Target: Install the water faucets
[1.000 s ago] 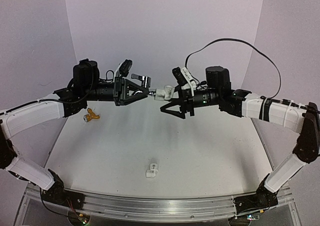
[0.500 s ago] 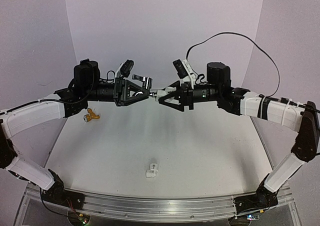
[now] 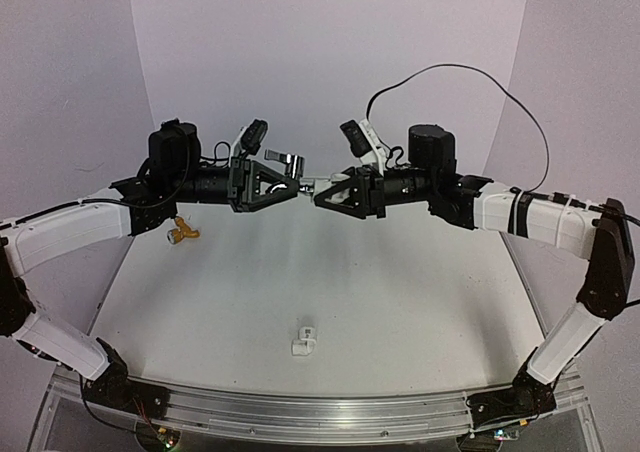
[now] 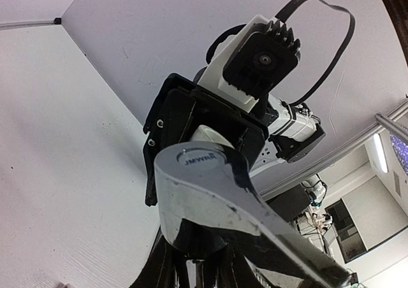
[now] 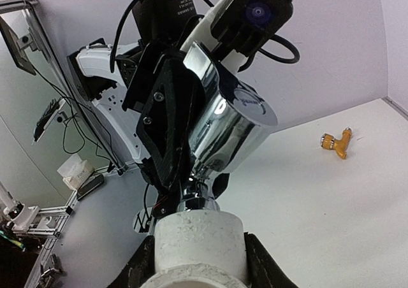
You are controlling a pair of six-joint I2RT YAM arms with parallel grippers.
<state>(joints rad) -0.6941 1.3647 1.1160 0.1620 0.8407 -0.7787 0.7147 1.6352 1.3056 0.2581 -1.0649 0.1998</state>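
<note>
Starting at the near side of the bench, a spare white pipe fitting lies alone not far from the arm bases. Well beyond it, toward the far left, the brass faucet lies on its side, untouched. Farther back, above the bench, the two arms meet nose to nose. The left hand is clamped on the silver faucet, whose lever handle sticks up above the fingers. The right hand faces it with its fingers pressed against both sides of a second white pipe fitting, so it appears closed on that piece. In the right wrist view the faucet's chrome stem meets the mouth of this fitting, but how deep it sits cannot be told. The step in hand looks like joining the silver faucet to its fitting in mid-air. The next move probably calls for turning one part against the other about their shared axis, with the two kept in line so the thread does not cross and both grips firm enough not to slip. The brass faucet and the spare fitting remain to be joined.
</note>
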